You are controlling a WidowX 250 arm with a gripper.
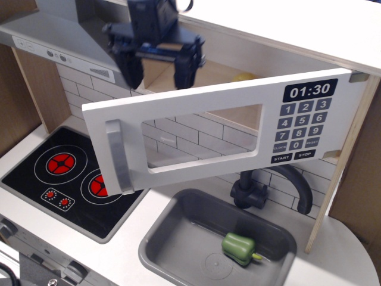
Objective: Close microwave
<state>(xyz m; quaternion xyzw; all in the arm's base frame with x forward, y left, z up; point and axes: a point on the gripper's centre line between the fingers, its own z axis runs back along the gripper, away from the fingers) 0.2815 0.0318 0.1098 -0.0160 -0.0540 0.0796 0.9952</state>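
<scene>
The microwave (309, 119) is a white wooden box on the upper right with a black 01:30 display and a grey keypad. Its wide white door (178, 134) with a rectangular window stands swung open toward me, hinged at the right. The grey bar handle (119, 156) is at the door's left end. My black gripper (158, 65) hangs above and just behind the door's top edge, near its left half. Its two fingers (186, 64) point down, spread apart and empty.
A grey extractor hood (53, 47) is at the upper left. A black stove top (65, 179) with red rings lies below it. A grey sink (172, 229) holds a green pepper (239, 248). A black tap (262, 187) stands behind the sink.
</scene>
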